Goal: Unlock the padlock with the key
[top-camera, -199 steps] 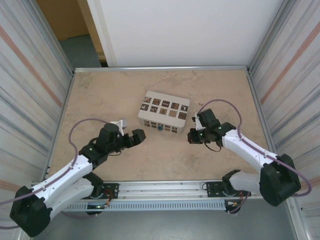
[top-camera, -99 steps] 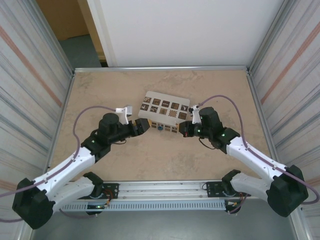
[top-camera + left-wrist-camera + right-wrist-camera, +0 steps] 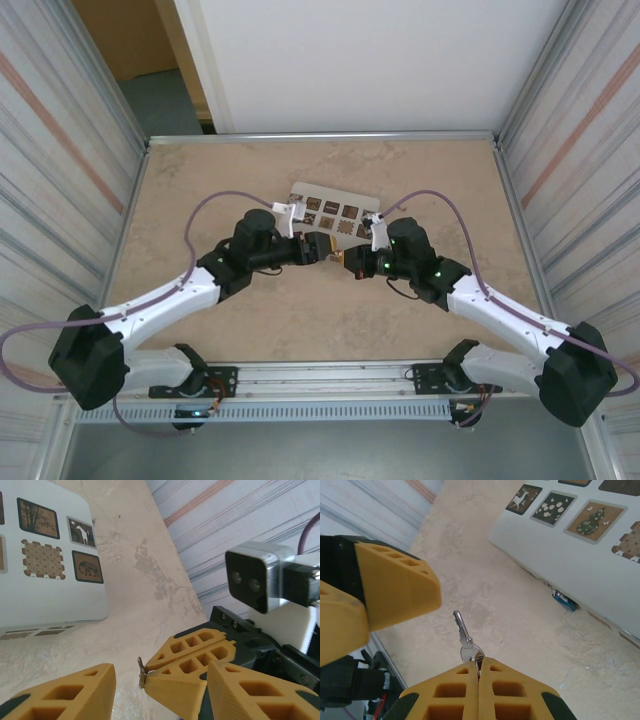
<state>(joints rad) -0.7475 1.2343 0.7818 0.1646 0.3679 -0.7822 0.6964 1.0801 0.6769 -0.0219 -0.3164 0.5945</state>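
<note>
As both arms meet at mid-table, my right claw [image 3: 350,262] is pinched fully shut on the head of a small silver key [image 3: 464,632]. The right wrist camera shows the key's ring caught between the two yellow fingers [image 3: 450,695]. Its blade points away from the claw, above the beige table [image 3: 200,190].

My left claw [image 3: 318,248] stands half open facing it and holds nothing. From the left wrist camera its own yellow fingers [image 3: 65,695] sit at the lower corners of the picture. The right claw's closed fingertips, with the key's tip showing, reach into the gap between them.

Seen from above, the two claws are nearly tip to tip just in front of a white box [image 3: 335,212]. The top of the box carries rows of small brown picture tiles. It looks closed from every angle I have, and whatever is inside is hidden.

At the foot of the box's near side wall, the right wrist camera picks up what looks like the padlock [image 3: 564,600]. It is a small blue piece with a bit of metal, low against the box, too small for me to read in detail. The key hangs apart from it, touching neither the box nor the blue piece.
</note>
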